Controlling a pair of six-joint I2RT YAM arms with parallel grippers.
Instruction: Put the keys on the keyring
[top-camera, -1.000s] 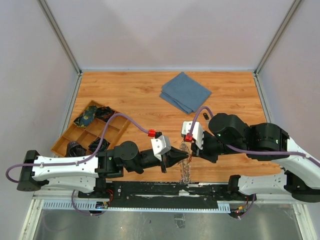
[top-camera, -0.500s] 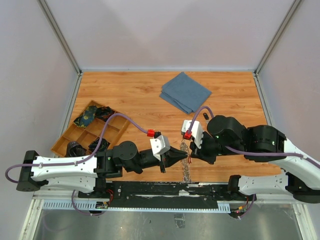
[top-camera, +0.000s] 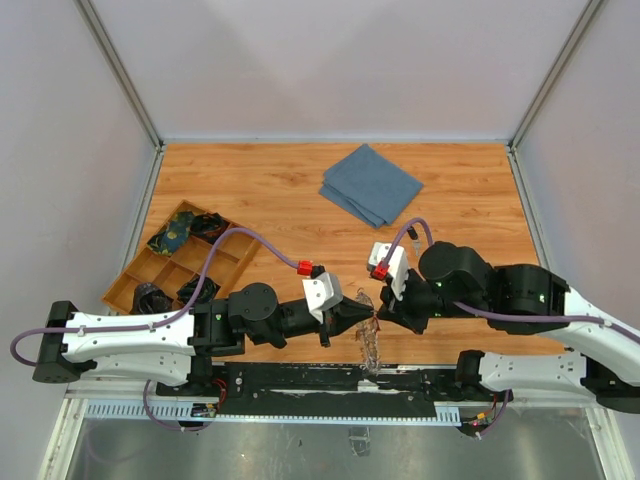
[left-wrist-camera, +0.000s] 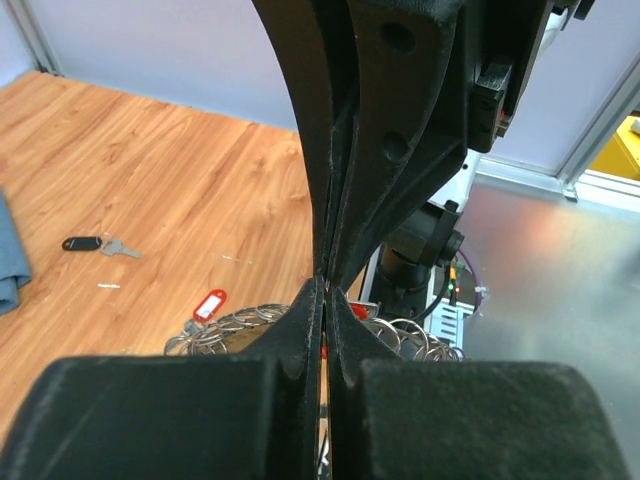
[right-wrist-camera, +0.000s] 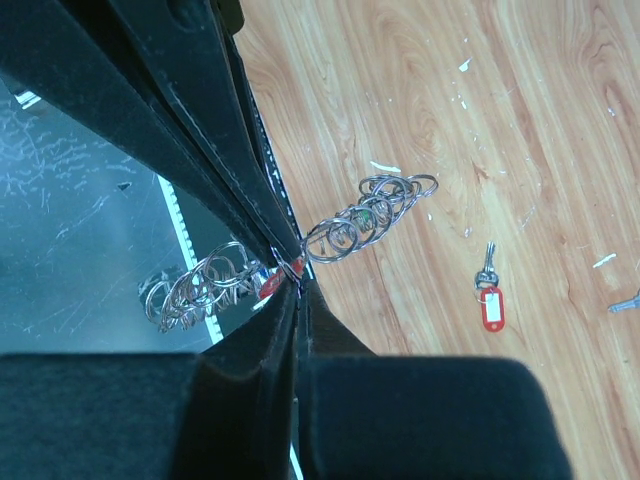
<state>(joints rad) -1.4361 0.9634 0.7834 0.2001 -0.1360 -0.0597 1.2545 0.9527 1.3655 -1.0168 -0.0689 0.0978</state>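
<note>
You're mid-threading. Your right gripper is pinching the keyring, which dangles over the table near its front edge. Your left gripper is clamped tip-to-tip against it, can't tell on what. Next up is opening the right gripper; the red-tagged key lies on the table.

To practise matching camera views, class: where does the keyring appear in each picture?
Top external: keyring low centre, over the front edge of the wooden table.
Left wrist: keyring bottom centre, partly hidden.
Right wrist: keyring centre, strung diagonally.
Shared landmark: that front edge, where wood meets metal.
</note>
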